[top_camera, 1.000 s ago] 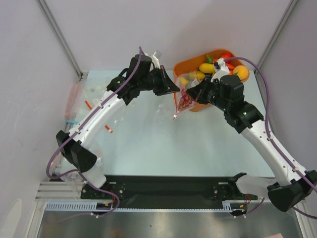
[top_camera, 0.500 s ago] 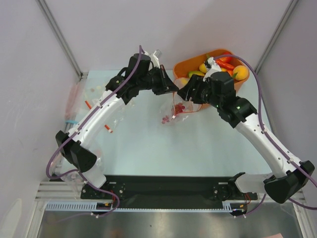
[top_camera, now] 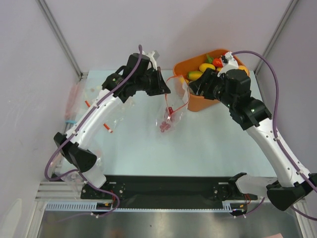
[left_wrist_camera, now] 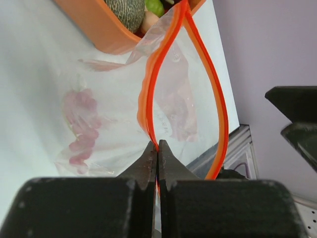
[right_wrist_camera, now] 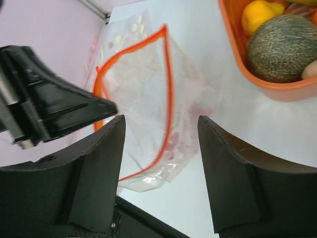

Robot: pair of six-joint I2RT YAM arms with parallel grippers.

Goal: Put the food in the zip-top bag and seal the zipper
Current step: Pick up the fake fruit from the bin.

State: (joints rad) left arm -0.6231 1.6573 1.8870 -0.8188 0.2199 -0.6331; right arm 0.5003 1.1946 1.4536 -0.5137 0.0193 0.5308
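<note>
Top view, change: the right pincer (top_camera: 192, 88) has let go of the zip-top bag (top_camera: 172, 106) and drawn back over the left rim of the orange tub (top_camera: 203, 104). The bag has swung left, away from the tub.
Top view, bag: it hangs left of the tub from the left pincer (top_camera: 165, 89) alone, with the red grapes (top_camera: 165, 125) at its low end. Whether that end rests on the desk (top_camera: 148, 144) cannot be told.
Meaning: by judgement, one piece is loaded and the right arm is free to fetch another from the tub. Sealing is not yet done.
Left wrist view: the left pincer (left_wrist_camera: 157, 146) is clamped tight on one strand of the zipper (left_wrist_camera: 146, 99). The mouth gapes in a teardrop loop reaching toward the tub (left_wrist_camera: 96, 27). The top view shows the loop too.
Right wrist view: the right pincer (right_wrist_camera: 159, 121) stands wide and holds nothing, which the top view leaves uncertain. The open bag (right_wrist_camera: 148, 89) lies left of the tub (right_wrist_camera: 257, 87), which holds a yellow fruit (right_wrist_camera: 260, 16).
</note>
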